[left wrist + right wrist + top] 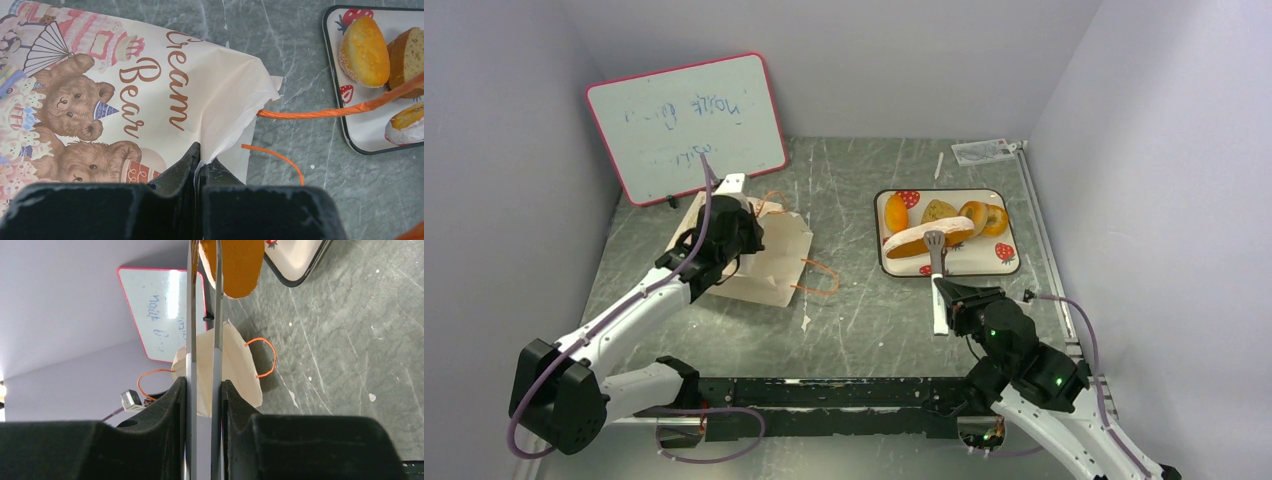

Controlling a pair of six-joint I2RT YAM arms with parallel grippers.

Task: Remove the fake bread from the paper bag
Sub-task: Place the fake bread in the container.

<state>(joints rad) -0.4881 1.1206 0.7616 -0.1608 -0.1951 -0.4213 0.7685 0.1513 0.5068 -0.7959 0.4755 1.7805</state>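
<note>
The paper bag (769,255) lies on its side at the left, its upper edge lifted, its bear print (75,110) facing up and its orange cord handles (340,110) trailing toward the tray. My left gripper (200,152) is shut on the bag's edge near the mouth. My right gripper (204,382) is shut on grey tongs (937,262). The tongs' tips pinch the baguette (919,242) at the tray's near side, and its orange-brown end (240,265) shows in the right wrist view. An oval roll (895,212), a loaf chunk (939,211) and two bagels (984,217) lie on the tray.
The white strawberry-printed tray (994,262) sits right of centre. A pink-framed whiteboard (686,125) leans at the back left, just behind the bag. A clear packet (984,150) and a white stick (939,165) lie at the back. Walls close in on both sides.
</note>
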